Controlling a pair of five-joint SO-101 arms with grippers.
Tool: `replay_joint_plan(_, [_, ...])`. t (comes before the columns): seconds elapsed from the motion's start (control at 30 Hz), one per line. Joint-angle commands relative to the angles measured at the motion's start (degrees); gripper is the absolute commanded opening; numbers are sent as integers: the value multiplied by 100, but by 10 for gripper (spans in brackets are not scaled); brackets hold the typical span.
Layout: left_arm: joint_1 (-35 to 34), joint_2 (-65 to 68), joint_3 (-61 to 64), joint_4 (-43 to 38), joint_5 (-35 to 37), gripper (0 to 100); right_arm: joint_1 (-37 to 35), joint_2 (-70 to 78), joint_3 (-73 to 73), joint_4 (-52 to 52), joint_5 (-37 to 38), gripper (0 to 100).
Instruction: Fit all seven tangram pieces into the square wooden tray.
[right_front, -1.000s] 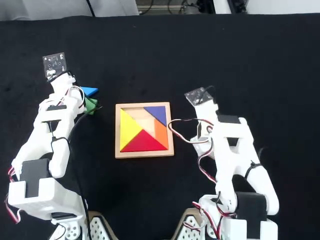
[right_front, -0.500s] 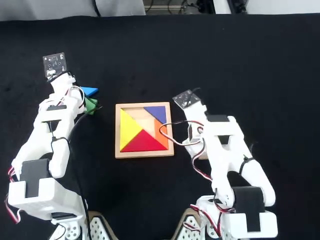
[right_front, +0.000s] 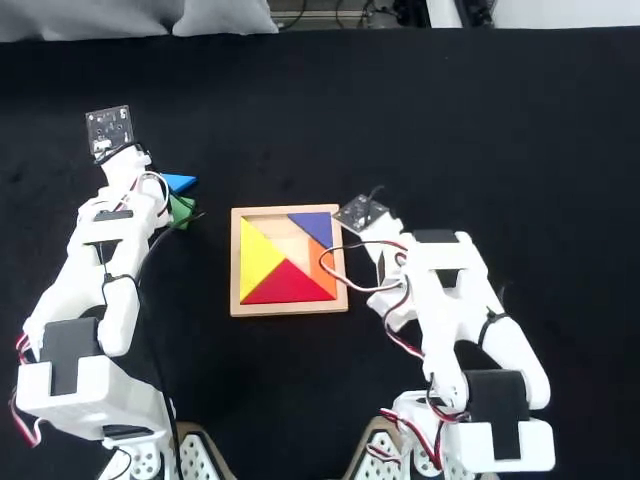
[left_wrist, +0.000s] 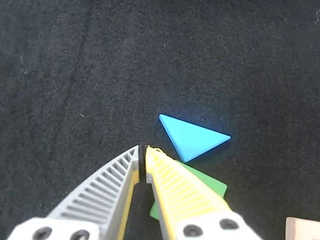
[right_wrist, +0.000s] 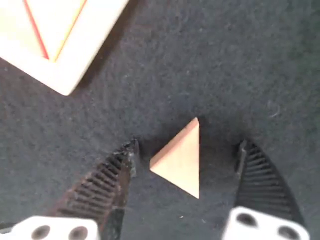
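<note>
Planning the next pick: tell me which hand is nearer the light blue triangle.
Left. The left hand is shut right beside the light blue triangle, apart from it. The right hand is to the right of the tray, open around a tan triangle.

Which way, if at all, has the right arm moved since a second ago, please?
Yes: in the high view, the right arm swung left toward the wooden tray.

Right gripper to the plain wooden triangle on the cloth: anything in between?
Nothing visible. The right gripper is open, one finger either side of the small plain wooden triangle, with bare black cloth in both gaps. The corner of the square wooden tray sits apart from both.
</note>
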Motion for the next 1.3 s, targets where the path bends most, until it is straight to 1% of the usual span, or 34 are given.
replay_joint_plan(0.0, [40, -26, -338, -9, 53, 40, 123, 31, -215, 62, 273, 305])
replay_joint_plan(0.2, [40, -26, -338, -9, 53, 40, 123, 22, -233, 158, 378, 304])
replay_joint_plan(0.3, [40, -26, -338, -9, 53, 40, 141, 22, -286, 316, 659, 304])
replay_joint_plan(0.5, [48, -26, -338, -9, 53, 40, 589, 57, -532, 352, 782, 303])
replay_joint_plan(0.57, [48, -26, -338, -9, 53, 40, 633, 66, -514, 352, 958, 303])
replay_joint_plan(0.9, [48, -26, -338, -9, 53, 40, 633, 66, -462, 316, 1029, 302])
replay_joint_plan(1.03, [48, -26, -338, -9, 53, 40, 624, 66, -462, 299, 1055, 233])
replay_joint_plan(1.27, [48, -26, -338, -9, 53, 40, 387, 66, -453, 299, 1064, 235])
